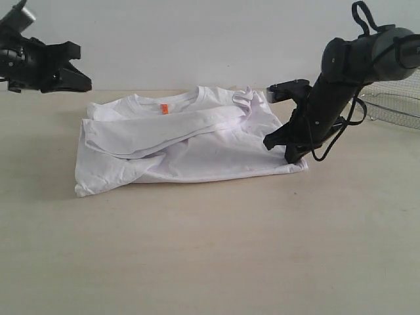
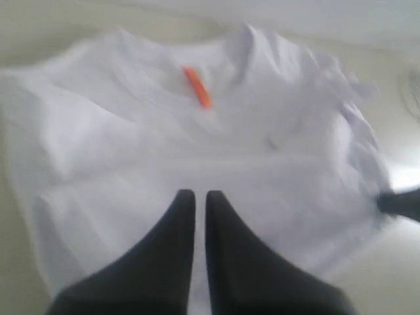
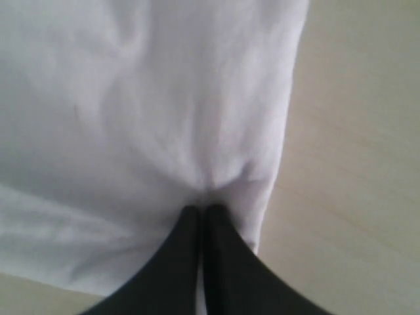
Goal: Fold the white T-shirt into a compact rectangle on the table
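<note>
The right arm (image 1: 338, 79) is matt black along its lower link, with a rounded black joint (image 1: 341, 56) and a grey cylindrical segment (image 1: 394, 52) above it. Thin black cables (image 1: 362, 14) loop over the top, and another cable (image 1: 341, 134) curls beside the wrist. A small light-grey block (image 1: 289, 88) is fixed to the wrist's side. The right hand (image 3: 199, 209) has two smooth black fingers (image 3: 164, 262) that widen back from narrow tips. The left hand (image 2: 195, 193) is alike, with black wedge-shaped fingers (image 2: 157, 256), blurred. In the exterior view its body is black and angular, with a grey part (image 1: 20, 16) behind.
</note>
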Controlling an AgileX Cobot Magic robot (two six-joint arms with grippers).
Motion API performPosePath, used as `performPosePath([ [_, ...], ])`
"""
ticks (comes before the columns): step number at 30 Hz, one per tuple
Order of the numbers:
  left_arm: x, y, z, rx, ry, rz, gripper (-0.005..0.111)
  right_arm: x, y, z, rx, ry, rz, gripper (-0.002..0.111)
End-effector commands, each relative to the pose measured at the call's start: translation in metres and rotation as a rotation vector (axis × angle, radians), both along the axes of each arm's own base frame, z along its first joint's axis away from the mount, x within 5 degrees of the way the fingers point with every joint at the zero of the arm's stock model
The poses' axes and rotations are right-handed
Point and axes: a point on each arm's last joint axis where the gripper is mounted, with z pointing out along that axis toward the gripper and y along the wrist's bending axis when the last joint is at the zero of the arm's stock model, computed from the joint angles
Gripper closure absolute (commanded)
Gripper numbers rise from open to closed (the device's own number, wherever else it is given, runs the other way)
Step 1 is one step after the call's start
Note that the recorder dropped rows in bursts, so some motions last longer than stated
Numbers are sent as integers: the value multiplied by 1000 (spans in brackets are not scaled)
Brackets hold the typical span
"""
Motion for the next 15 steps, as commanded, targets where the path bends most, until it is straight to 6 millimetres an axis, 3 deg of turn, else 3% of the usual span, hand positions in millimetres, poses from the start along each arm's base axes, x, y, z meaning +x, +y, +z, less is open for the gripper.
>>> performPosePath([
  [1, -29, -35, -7, -16, 155, -256, 102, -2, -2, -2, -15, 19, 18, 109],
  [9, -56, -72, -52, 86, 251, -275, 102, -2, -2, -2, -15, 21, 18, 109],
  [15, -53, -69, -87, 177, 249, -132, 102, -4, -2, -3, -15, 43, 26, 109],
])
